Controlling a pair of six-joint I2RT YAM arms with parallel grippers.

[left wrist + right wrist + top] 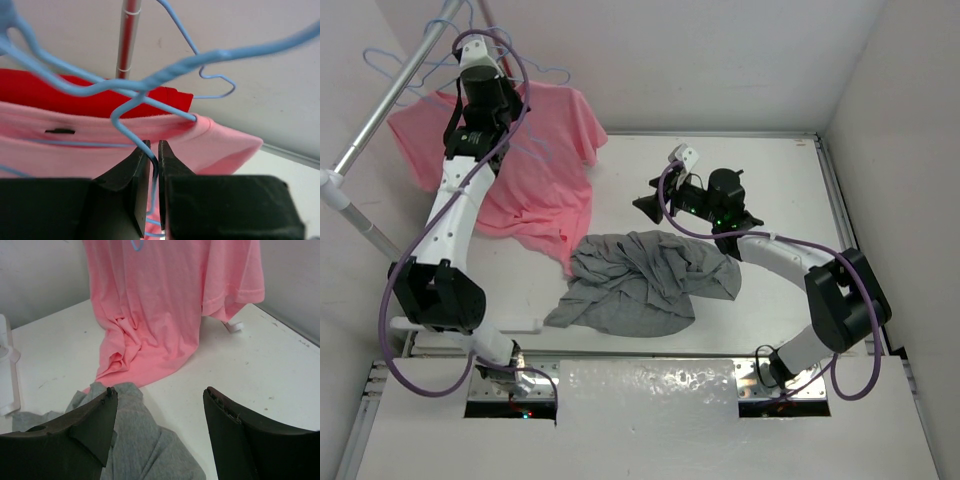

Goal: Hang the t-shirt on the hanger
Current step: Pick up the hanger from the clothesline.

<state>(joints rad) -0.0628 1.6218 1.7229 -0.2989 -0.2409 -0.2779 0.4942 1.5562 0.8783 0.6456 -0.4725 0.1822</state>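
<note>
Pinching thin pale-blue wire hanger (165,75), left gripper (154,150) is clamped on it; crumpled grey t-shirt (640,280) is seen on white table (790,180) well apart, just beside spread-open right gripper (160,392), the nearer arm.

no legible text or numbers anywhere, dark neck label (60,131) unreadable

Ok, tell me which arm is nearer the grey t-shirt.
Right. The right arm has its jaws open just past the far edge of the t-shirt; the left arm is at the rack, jaws shut on a hanger.
</note>
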